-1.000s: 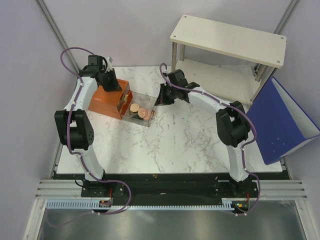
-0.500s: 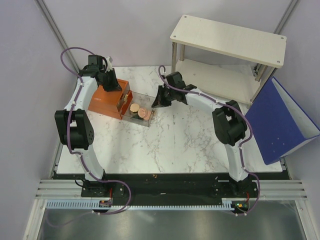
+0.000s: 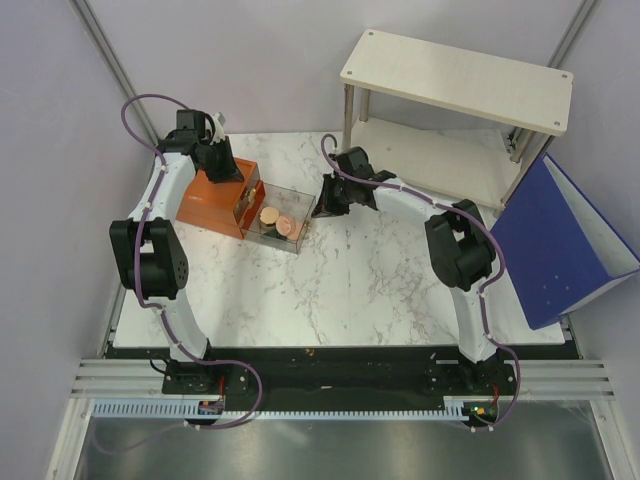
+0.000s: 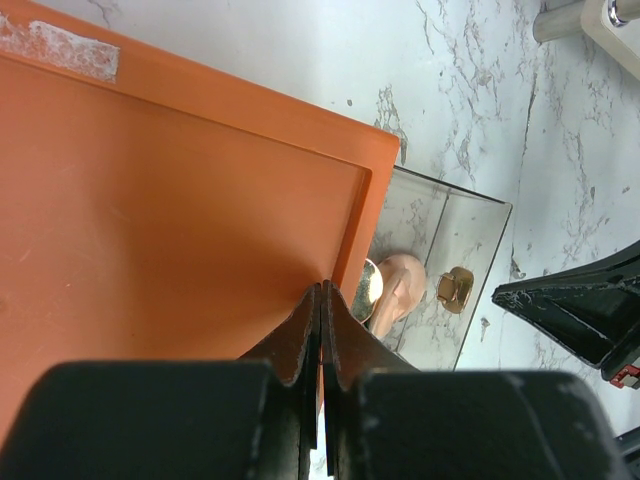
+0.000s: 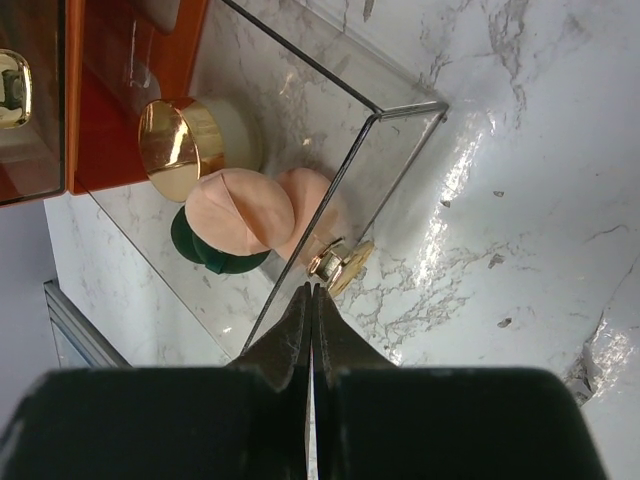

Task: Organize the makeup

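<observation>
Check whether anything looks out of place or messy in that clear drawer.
Somewhat. The clear drawer stands pulled out of the orange box, and its contents are heaped. The two peach-pink discs overlap each other and lie on the dark green compact, crowded against the gold-lidded jar. Nothing looks spilled or broken.

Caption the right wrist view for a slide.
Shut right gripper by the gold knob of the clear drawer; peach discs, green compact and gold-lidded jar inside.
</observation>
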{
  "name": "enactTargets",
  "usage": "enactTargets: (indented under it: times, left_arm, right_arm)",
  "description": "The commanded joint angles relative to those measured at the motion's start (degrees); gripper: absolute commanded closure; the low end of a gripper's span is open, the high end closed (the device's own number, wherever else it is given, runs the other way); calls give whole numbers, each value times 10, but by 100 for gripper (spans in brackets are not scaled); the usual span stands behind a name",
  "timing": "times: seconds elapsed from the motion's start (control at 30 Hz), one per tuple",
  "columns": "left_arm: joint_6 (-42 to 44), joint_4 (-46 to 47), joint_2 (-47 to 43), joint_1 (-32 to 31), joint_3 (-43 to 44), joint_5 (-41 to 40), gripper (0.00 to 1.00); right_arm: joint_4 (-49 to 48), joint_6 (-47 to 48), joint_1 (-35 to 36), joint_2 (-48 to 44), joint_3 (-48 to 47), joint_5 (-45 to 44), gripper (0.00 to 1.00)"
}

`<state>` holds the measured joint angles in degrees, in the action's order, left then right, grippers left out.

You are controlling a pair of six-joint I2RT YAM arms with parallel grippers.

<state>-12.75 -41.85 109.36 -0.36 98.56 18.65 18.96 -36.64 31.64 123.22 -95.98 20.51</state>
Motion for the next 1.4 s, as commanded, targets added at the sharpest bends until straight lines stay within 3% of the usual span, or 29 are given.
enactTargets:
  times: [0.0,0.17,0.47,0.6,0.83,0.97,1.07,1.17,1.37]
  left_arm:
    - [10,-103,46,-21,-27,47,97]
    - [10,-103,47,-21,-27,48,97]
    - [9,-103,45,-22,-37,47,97]
    - [8,-103,45,-22,-43,48,97]
    - [7,-103,45,-22,-45,46,97]
    - [8,-103,45,-22,-43,47,97]
    - [11,-103,47,-22,-43,46,97]
    - [11,-103,45,-22,-42,46,97]
    - [14,-101,31,-21,-34,39,97]
  right_arm:
    - [-1,4,0,14,-10,8,100]
    - [-7,4,4,41,-45,24,100]
    - [-61,-66,40,170,-210,111,100]
    - [-130,-149,55,235,-285,144,100]
    - [-342,-364,83,314,-328,169,100]
    - [-352,-423,100,356,-380,166,100]
    - [-372,-433,105,352,-361,166,100]
    - [-395,-421,96,296,-272,147,100]
    - [-341,-312,58,160,-124,130,100]
